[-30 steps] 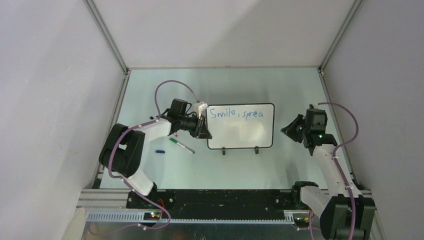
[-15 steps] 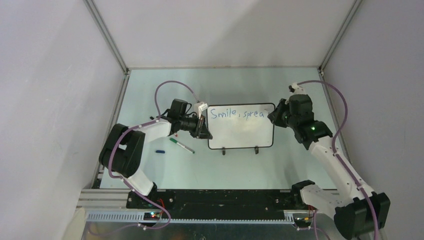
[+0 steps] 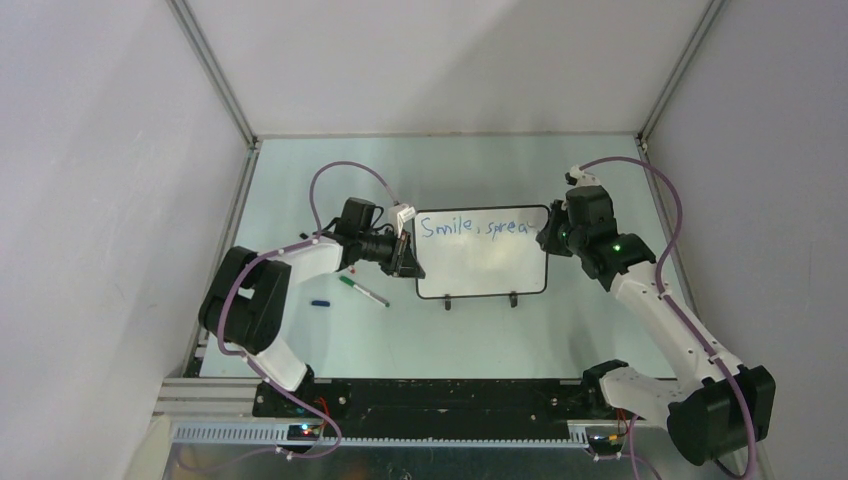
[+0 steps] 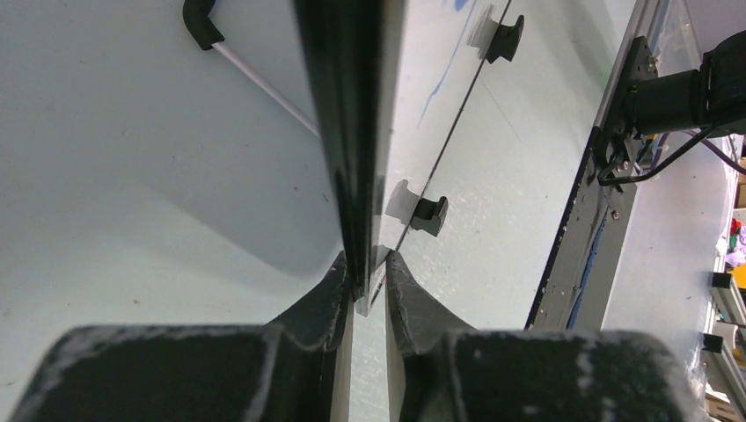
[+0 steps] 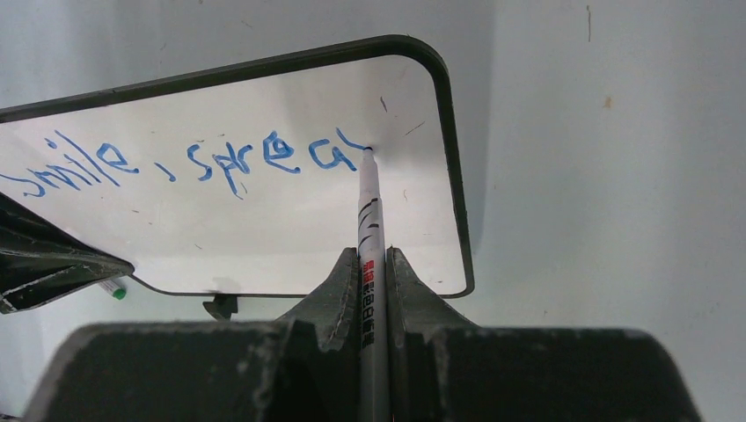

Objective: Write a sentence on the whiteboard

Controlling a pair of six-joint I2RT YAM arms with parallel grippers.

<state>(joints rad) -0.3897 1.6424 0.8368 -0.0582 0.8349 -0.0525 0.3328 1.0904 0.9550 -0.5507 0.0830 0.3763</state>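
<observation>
The whiteboard (image 3: pixel 480 265) stands on the table's middle, and its sentence (image 3: pixel 472 228) reads "Smile, sprea" in blue with a fresh stroke after the last letter. My left gripper (image 3: pixel 408 258) is shut on the whiteboard's left edge; in the left wrist view the jaws (image 4: pixel 369 277) pinch the black frame (image 4: pixel 347 132). My right gripper (image 3: pixel 553 232) is at the board's upper right, shut on a white marker (image 5: pixel 369 215). The marker's tip touches the whiteboard (image 5: pixel 290 233) just after the sentence (image 5: pixel 237 163). Right gripper (image 5: pixel 373 264) jaws press the marker's barrel.
A green-capped marker (image 3: pixel 362 291) and a small blue cap (image 3: pixel 320 302) lie on the table left of the board, below my left arm. Two black feet (image 3: pixel 448 302) stick out at the board's near edge. Enclosure walls stand on both sides and behind.
My right arm swung in from the right side to the board's upper right corner, and the marker tip met the board after "sprea". The left gripper kept its hold.
</observation>
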